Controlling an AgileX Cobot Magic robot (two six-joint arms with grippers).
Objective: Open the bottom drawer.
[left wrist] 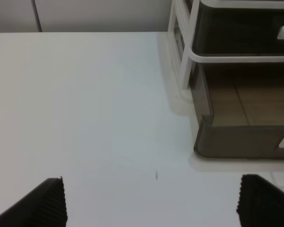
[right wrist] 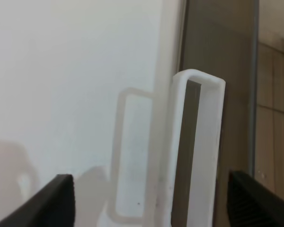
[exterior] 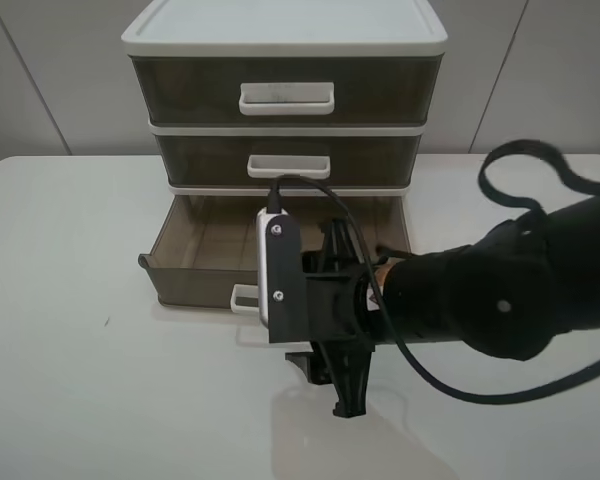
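The bottom drawer [exterior: 195, 270], smoky brown translucent plastic, stands pulled out from the three-drawer unit [exterior: 285, 30], and its inside looks empty. Its small white loop handle [exterior: 244, 298] sits on the front wall. My right gripper [exterior: 310, 310] is just in front of that wall, largely hidden by its own camera mount. In the right wrist view the gripper [right wrist: 151, 203] is open, with the handle [right wrist: 199, 142] between the spread fingertips, not clamped. My left gripper [left wrist: 154, 203] is open and empty over the bare table, left of the drawer [left wrist: 241, 142]. It is out of the exterior view.
The middle drawer [exterior: 288, 158] and the taller top drawer [exterior: 285, 90] are shut. The unit stands at the back of the white table [exterior: 70, 350]. A black cable [exterior: 520, 170] loops above my right arm.
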